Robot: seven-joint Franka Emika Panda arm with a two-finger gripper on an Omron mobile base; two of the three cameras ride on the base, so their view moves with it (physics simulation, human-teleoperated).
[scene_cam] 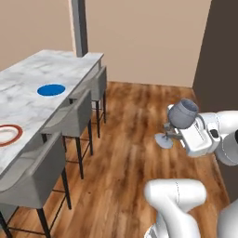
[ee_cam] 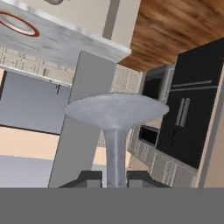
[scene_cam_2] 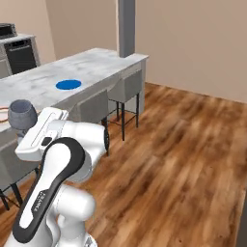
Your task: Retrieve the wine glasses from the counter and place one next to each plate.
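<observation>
1. Left base view: the gripper (scene_cam: 180, 135) holds a wine glass (scene_cam: 179, 122) by its thin stem, in the air over the wooden floor (scene_cam: 135, 139) and well apart from the marble island (scene_cam: 42, 79). The glass leans, with its bowl up and away from the hand and its foot toward the stools (scene_cam: 74, 116). I think it is carried high so that it passes over the stools. On the island lie the blue plate (scene_cam: 51, 89) and, nearer to the camera, the white plate with the red-brown rim (scene_cam: 8, 135); no glass stands beside either plate.

2. Right base view: the bowl of the wine glass (scene_cam_2: 22, 116) shows at the left, just above the white hand. The blue plate (scene_cam_2: 68, 85) lies on the island (scene_cam_2: 101, 62), and only an edge of the rimmed plate (scene_cam_2: 3, 114) is seen behind the glass. The fingers are hidden here.

3. Hand view: the two dark fingertips (ee_cam: 90, 178) stand close on both sides of the stem, so the jaws are pinching the wine glass (ee_cam: 116, 131) low on the stem, with the round foot spread above them. The rimmed plate (ee_cam: 19, 24) and the island (ee_cam: 65, 41) appear at the top left. The stem grip probably keeps the bowl free for setting the glass down upright.
</observation>
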